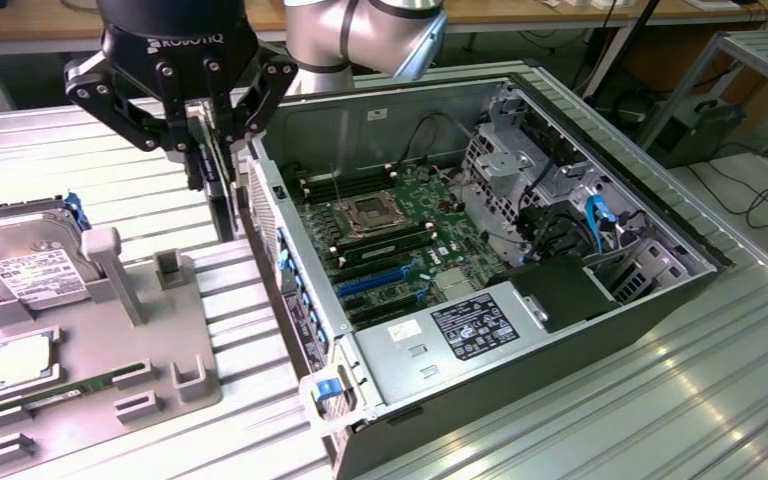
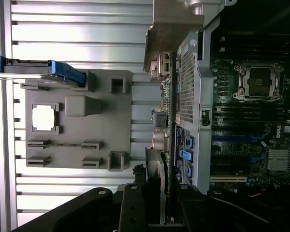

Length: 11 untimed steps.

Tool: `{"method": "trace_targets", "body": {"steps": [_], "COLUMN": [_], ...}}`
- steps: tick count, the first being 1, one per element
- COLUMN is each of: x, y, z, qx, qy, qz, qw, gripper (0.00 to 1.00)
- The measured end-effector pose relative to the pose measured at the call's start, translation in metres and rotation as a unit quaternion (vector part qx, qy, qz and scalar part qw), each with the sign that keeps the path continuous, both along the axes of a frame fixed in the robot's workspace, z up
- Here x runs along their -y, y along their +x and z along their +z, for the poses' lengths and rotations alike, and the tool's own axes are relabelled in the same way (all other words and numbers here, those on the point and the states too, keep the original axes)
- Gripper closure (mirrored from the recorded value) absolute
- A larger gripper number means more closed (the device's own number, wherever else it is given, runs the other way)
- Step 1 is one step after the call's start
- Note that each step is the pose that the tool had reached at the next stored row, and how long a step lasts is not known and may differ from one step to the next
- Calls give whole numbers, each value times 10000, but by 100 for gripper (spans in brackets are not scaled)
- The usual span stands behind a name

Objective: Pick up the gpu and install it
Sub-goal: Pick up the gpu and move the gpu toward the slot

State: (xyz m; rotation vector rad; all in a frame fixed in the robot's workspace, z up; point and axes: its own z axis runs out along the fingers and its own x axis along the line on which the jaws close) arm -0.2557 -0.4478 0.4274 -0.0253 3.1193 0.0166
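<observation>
Farthest from the case, toward the exterior view's left, a drive with a white label leans in blue rails at the outer end of a grey tray. A square chip and a green memory stick lie in the tray's pockets beside it. Between the tray and the case, the gripper hangs over the slatted table. Its fingers are partly closed and clamp the upper edge of the gpu. The gpu hangs upright and edge-on, a thin dark card just outside the case's perforated wall, with its lower end down near the tray's nearest corner; whether it touches anything there cannot be told. In the wrist view the gripper frames the same gpu, which runs along the outside of that wall, its pale bracket at the far end. Inside the open case the motherboard lies bare with its blue slots free. The power supply sits at the case's near end, and a drive cage stands against the wall on the exterior view's right.
</observation>
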Motion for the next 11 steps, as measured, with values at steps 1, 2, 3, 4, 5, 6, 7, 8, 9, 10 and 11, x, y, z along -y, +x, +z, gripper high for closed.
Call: {"method": "trace_targets", "body": {"steps": [1, 2, 3, 4, 5, 6, 7, 8, 9, 10, 11], "x": [0, 0, 0, 0, 0, 0, 0, 0, 0, 0, 0], "y": [22, 36, 55, 78, 100, 277, 413, 485, 585, 646, 686], "z": [0, 0, 0, 0, 0, 0, 0, 0, 0, 0, 0], "qx": [0, 0, 0, 0, 0, 0, 0, 0, 0, 0, 0], "qy": [0, 0, 0, 0, 0, 0, 0, 0, 0, 0, 0], "qz": [0, 0, 0, 0, 0, 0, 0, 0, 0, 0, 0], "qw": [10000, 10000, 10000, 10000, 10000, 10000, 10000, 10000, 10000, 10000, 10000], "gripper": [72, 72, 72, 72, 72, 72, 72, 72, 72, 72, 72]}}
